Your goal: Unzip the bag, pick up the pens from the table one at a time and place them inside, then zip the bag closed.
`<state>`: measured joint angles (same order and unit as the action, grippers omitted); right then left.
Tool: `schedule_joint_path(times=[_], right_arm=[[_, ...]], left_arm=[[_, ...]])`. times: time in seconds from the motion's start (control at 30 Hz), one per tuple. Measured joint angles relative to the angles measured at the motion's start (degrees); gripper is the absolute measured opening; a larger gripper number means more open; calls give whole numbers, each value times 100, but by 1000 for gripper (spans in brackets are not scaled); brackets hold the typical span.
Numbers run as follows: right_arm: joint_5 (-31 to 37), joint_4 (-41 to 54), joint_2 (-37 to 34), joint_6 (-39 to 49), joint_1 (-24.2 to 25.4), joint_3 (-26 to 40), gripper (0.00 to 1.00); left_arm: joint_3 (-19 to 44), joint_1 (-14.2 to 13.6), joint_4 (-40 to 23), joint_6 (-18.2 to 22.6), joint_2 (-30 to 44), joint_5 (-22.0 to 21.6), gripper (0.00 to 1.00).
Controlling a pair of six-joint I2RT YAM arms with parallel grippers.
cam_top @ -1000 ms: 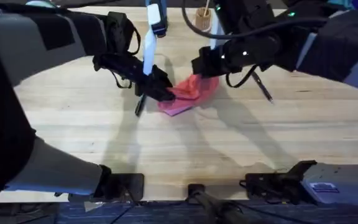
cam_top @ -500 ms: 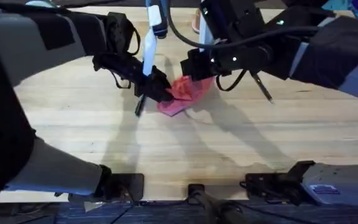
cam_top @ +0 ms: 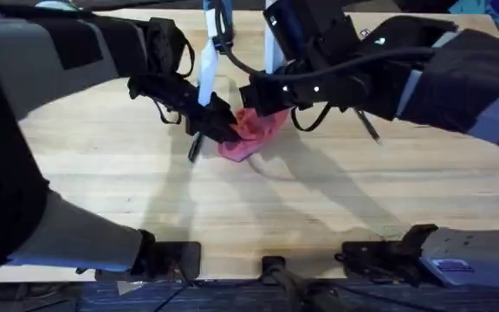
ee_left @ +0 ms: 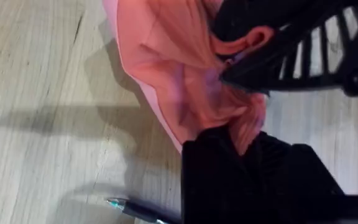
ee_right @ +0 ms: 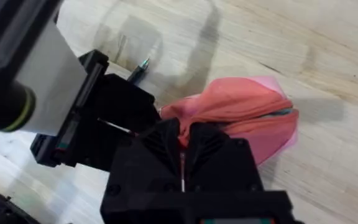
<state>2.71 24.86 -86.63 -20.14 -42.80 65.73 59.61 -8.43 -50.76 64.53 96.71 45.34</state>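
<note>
Tools are meeting over the bag (cam_top: 251,132), which is lying crumpled near the middle of the bench (cam_top: 319,208), bunched up between the two arms. The left tool (cam_top: 225,128) is clenching the pouch's left end, most likely anchoring the fabric so the zipper has something to pull against. The right tool (cam_top: 258,100) is pressing in from the other side, right at the top fold; its fingers are looking pinched together on the fabric or the pull in the right wrist view, though which of the two I cannot tell. One pen (cam_top: 194,147) is lying just beside the left tool, tip poking out, and the other pen (cam_top: 367,126) is waiting on the far side under the right arm; both are looking like they are waiting for the pouch to be opened
</note>
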Motion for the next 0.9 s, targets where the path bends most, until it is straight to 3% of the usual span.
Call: schedule_joint_path(times=[0.43,0.47,0.67,0.9], right_arm=[[76,-82,0,87,-97,0,48],[59,-82,0,84,-101,0,119],[111,107,18,85,-270,25,952],[-188,525,116,17,-133,63,996]], left_arm=[[0,11,-7,-2,0,0,42],[0,11,-2,-2,0,0,42],[-11,-3,61,93,0,32,42],[-13,-2,157,110,0,179,42]])
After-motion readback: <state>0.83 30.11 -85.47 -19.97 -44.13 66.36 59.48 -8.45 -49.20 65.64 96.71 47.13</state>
